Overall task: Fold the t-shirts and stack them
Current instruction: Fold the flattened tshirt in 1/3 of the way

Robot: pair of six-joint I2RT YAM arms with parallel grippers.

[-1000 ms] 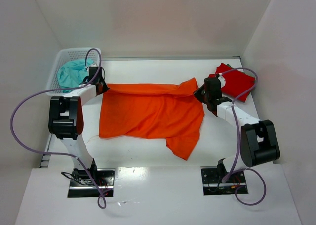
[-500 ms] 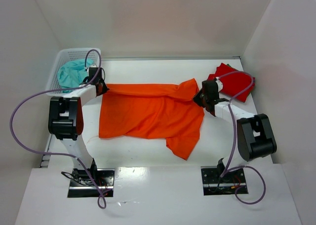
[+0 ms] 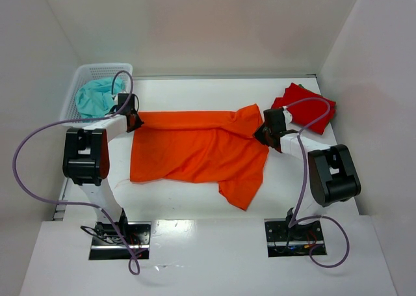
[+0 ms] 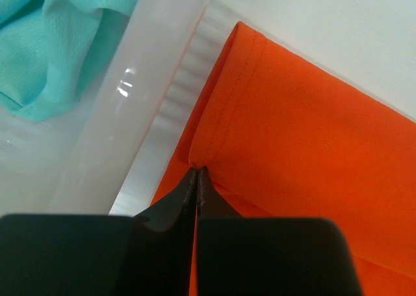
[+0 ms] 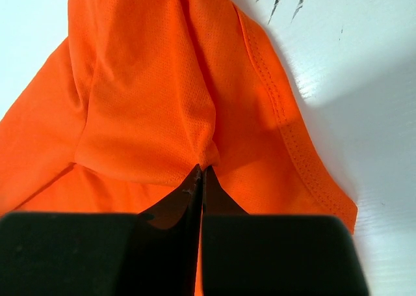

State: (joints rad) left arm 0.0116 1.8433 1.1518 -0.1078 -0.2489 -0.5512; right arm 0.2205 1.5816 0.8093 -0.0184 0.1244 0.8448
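The bright orange t-shirt (image 3: 195, 149) lies spread across the middle of the table, its far edge folded over. My left gripper (image 3: 134, 120) is shut on the shirt's far left corner, pinching a hemmed fold (image 4: 221, 114) next to the basket. My right gripper (image 3: 262, 132) is shut on the shirt's far right part, pinching bunched cloth (image 5: 156, 114). The deeper red t-shirt (image 3: 305, 107) lies folded at the far right, behind my right arm.
A white mesh basket (image 3: 91, 71) with a teal cloth (image 3: 94, 95) in it stands at the far left, its rim (image 4: 143, 94) close beside my left gripper. White walls enclose the table at the back and both sides.
My right gripper has come down and a little nearer with the orange cloth in it. The left gripper has shifted slightly and the shirt's far edge lies straighter.
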